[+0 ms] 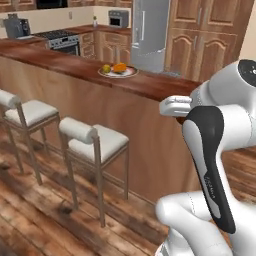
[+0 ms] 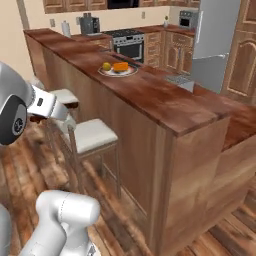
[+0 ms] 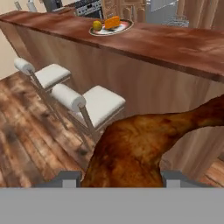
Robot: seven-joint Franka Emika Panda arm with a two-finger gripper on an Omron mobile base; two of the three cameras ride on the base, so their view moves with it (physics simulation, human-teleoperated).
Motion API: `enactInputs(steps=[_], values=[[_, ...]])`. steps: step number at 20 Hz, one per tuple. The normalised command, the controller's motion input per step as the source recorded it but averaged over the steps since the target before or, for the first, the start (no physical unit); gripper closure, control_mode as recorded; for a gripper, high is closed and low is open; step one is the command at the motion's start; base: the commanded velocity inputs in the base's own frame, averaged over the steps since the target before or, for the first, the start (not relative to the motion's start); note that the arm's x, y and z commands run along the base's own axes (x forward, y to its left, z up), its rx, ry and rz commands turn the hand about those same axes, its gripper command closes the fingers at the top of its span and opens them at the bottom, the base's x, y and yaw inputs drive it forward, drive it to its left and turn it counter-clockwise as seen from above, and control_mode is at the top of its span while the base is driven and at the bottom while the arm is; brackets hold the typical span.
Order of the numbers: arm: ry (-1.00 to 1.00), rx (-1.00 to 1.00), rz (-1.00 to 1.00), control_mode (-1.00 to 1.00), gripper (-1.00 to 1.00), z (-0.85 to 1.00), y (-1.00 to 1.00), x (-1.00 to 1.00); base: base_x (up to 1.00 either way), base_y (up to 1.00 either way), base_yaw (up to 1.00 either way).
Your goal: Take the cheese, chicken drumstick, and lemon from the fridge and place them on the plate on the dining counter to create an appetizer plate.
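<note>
Closest to the hand camera, the chicken drumstick (image 3: 140, 144) sits clamped between the 2 finger tips of the gripper (image 3: 119, 177), thick end low, thin end stretching toward 3 o'clock. Beyond it, at 11 o'clock, the plate (image 3: 124, 29) rests on the dining counter (image 3: 175, 43) carrying the lemon (image 3: 97, 25) and, just beside it, the cheese (image 3: 112, 22). 2 stools (image 3: 94, 105) stand on the floor beside the counter. Farther back, at 1 o'clock in the left base view, stands the fridge (image 1: 150, 30).

The surface (image 2: 165, 100) lies bare right of the plate (image 2: 118, 71). Two stools (image 2: 90, 135) stand against its near side. Lemon (image 2: 106, 66) and cheese (image 2: 120, 66) fill the plate's middle.
</note>
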Motion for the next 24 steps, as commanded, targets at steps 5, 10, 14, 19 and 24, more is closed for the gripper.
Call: enactInputs(steps=[5,10,14,19,24], values=[[0.0,0.0,0.0,1.0,1.0,0.0,0.0,0.0,0.37,0.92,-0.56],[0.0,0.0,0.0,1.0,1.0,0.0,0.0,0.0,0.18,0.96,-0.55],[0.0,0.0,0.0,1.0,1.0,0.0,0.0,0.0,0.19,0.94,-0.54],[0.0,0.0,0.0,1.0,1.0,0.0,0.0,0.0,0.16,0.89,-0.52],[0.0,0.0,0.0,1.0,1.0,0.0,0.0,0.0,0.28,0.84,-0.48]])
